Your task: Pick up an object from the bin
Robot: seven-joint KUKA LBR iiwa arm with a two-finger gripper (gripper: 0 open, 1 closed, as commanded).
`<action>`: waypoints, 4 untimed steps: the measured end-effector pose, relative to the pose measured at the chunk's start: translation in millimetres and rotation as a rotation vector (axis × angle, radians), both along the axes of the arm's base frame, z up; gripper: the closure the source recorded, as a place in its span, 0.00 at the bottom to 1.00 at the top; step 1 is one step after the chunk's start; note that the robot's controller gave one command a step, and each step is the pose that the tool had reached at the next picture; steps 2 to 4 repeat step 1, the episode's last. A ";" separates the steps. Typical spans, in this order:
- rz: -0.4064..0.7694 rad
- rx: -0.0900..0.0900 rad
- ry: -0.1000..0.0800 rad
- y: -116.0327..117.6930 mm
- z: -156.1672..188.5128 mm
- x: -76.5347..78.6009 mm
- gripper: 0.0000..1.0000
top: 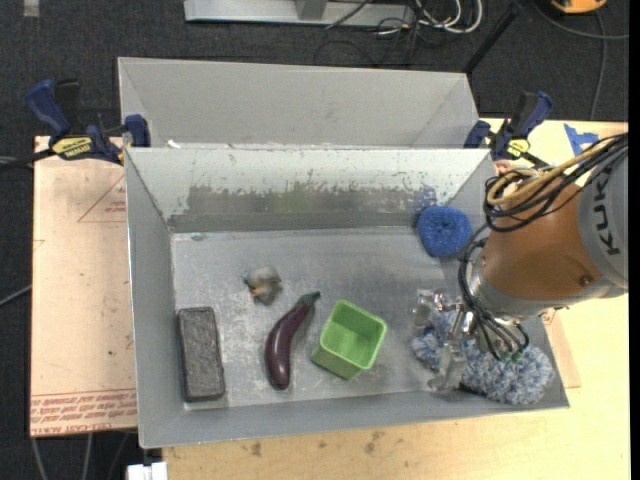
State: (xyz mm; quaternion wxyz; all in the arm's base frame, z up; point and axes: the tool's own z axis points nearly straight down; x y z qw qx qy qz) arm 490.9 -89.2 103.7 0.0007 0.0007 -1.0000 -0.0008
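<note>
Crumpled blue-white cloth [512,374]; lower-right corner

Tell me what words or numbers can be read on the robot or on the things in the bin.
"KU": on the arm's grey shell, cut off at the picture's edge.
No writing shows on the grey block, purple eggplant, green cup, blue ball or blue cloth.
</note>
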 end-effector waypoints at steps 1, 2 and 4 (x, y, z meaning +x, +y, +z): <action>0.020 0.000 -0.003 -44.1 -23.3 8.5 1.00; 0.020 0.000 -0.003 -44.1 -23.3 8.5 1.00; 0.020 0.000 -0.003 -44.1 -23.3 8.5 1.00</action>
